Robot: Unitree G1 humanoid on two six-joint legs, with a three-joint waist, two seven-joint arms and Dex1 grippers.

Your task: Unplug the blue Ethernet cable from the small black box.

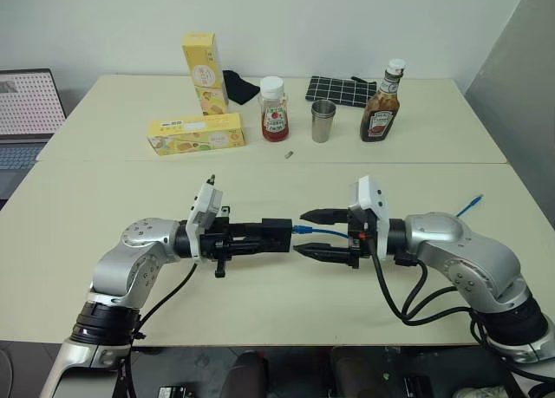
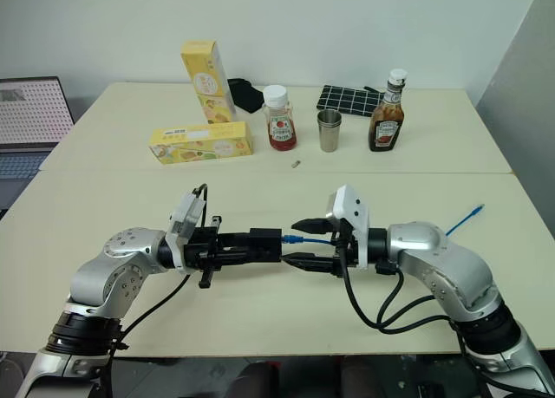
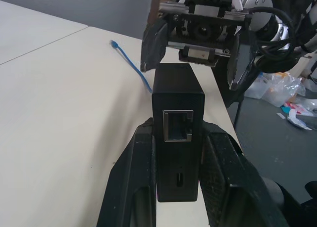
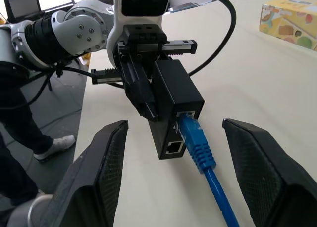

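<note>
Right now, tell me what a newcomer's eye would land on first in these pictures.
The two arms meeting over the near table: the left gripper clamps the small black box, and the right gripper faces it with fingers spread around the blue Ethernet cable, plugged into the box's end and trailing to the table's right edge. Behind, on the far table, stand yellow boxes, a ketchup bottle and a metal cup.

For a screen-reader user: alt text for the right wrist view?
Blue Ethernet cable still plugged into the small black box, which the left gripper holds; the right gripper's fingers stand open on either side.
</note>
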